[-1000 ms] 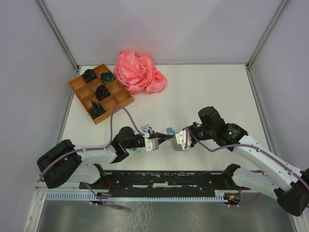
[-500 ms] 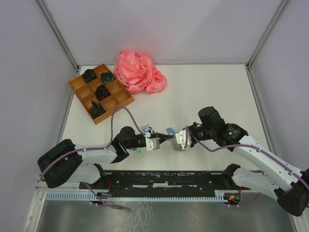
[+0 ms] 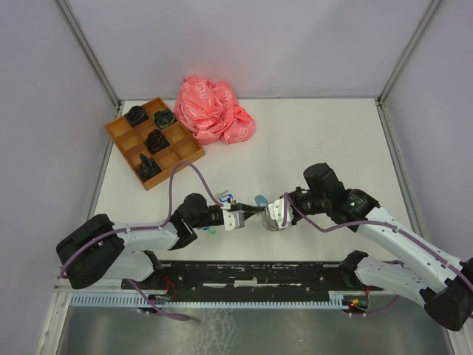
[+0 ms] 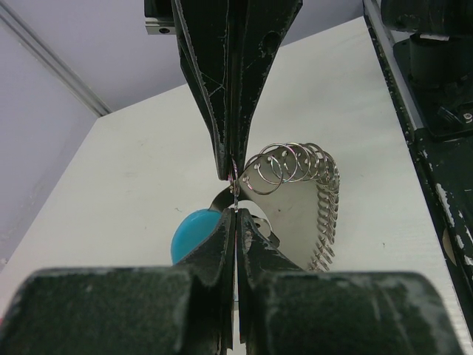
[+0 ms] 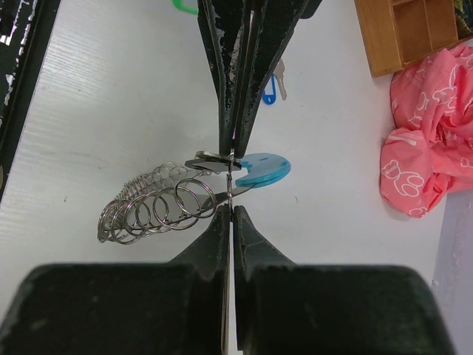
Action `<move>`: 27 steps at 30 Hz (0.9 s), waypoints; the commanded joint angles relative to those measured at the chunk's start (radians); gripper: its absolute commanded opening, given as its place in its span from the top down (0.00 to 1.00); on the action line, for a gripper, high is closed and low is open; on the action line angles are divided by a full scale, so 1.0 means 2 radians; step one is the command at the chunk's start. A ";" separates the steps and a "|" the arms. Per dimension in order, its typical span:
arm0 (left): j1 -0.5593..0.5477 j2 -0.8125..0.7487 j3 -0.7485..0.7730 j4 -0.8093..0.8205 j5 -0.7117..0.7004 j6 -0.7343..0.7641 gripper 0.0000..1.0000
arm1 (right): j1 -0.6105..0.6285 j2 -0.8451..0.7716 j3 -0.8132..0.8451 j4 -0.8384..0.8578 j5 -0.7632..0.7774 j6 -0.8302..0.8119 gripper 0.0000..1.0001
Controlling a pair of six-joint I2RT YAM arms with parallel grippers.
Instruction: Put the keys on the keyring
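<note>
Near the front of the surface (image 3: 332,140), seen from above, the left end effector (image 3: 253,213) and right end effector (image 3: 264,214) meet tip to tip. Left wrist view: both pinch the keyring (image 4: 303,170), shut tight. Right wrist view: keys (image 5: 270,87) lie beyond it.

White flat desk (image 3: 325,126), boxed in by pale lilac-grey wall panels (image 3: 251,44) along its far edge and both sides, silver metal struts (image 3: 89,52) rising from the far corners. Dull grey metal sheet (image 3: 222,329) below the near edge. Soft, even light.
</note>
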 commanded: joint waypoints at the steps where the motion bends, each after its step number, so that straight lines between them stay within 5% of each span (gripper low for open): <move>1: -0.003 -0.016 0.009 0.031 0.008 -0.003 0.97 | 0.002 -0.008 0.012 0.031 -0.002 0.006 0.99; 27: -0.005 -0.018 0.013 0.029 0.016 -0.007 0.97 | 0.002 -0.013 0.011 0.033 0.000 0.012 0.99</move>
